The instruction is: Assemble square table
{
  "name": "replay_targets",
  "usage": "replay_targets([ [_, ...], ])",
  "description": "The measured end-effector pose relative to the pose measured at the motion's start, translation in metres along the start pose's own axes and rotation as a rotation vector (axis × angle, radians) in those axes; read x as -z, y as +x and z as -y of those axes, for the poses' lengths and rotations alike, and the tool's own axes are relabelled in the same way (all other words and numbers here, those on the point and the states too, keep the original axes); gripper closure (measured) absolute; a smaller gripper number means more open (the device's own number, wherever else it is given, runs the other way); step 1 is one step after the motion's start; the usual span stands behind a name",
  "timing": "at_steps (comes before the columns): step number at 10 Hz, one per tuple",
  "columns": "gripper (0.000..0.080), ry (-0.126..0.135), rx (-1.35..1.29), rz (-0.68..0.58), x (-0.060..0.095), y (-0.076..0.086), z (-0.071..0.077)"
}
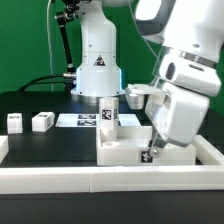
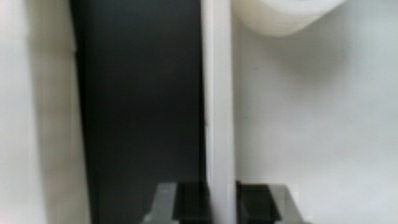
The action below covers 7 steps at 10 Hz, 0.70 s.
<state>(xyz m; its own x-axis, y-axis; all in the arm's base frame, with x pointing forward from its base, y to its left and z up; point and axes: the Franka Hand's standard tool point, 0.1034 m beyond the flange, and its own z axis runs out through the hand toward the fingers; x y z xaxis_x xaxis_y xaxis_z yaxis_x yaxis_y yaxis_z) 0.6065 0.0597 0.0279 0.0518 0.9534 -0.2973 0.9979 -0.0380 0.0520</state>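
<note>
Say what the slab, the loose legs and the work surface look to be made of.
The slab: likely moulded plastic, matte white; uniform colour, raised rims.
The loose legs: the same white plastic by the look, with printed black-and-white tags stuck on.
The work surface: black, matte, no glare; material unclear, perhaps cloth or a painted board.

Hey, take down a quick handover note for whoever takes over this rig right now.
Claw: shut, low at the middle of the slab's near side. Likely holding the slab's rim.
Things: an upright leg stands on the slab. A flat sheet of printed tags lies behind it. Loose legs lie on the exterior view's left.
Done: maybe one leg mounted, can't confirm.
Left: fit the other legs.
</note>
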Motion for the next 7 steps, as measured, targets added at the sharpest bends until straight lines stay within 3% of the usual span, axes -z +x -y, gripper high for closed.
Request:
replay_targets([
  [2, 0.0737, 0.005, 0.005, 0.012, 0.001, 0.01, -0.012],
  [3, 0.0737, -0.007, -0.028, 0.011, 0.006, 0.018, -0.019],
  [5, 0.0737, -0.008, -0.028, 0.02, 0.004, 0.014, -0.019],
  [6, 0.0662, -0.007, -0.03, 0.02, 0.004, 0.014, -0.019],
  [7, 0.0662, -0.001, -0.032, 0.023, 0.005, 0.011, -0.018],
])
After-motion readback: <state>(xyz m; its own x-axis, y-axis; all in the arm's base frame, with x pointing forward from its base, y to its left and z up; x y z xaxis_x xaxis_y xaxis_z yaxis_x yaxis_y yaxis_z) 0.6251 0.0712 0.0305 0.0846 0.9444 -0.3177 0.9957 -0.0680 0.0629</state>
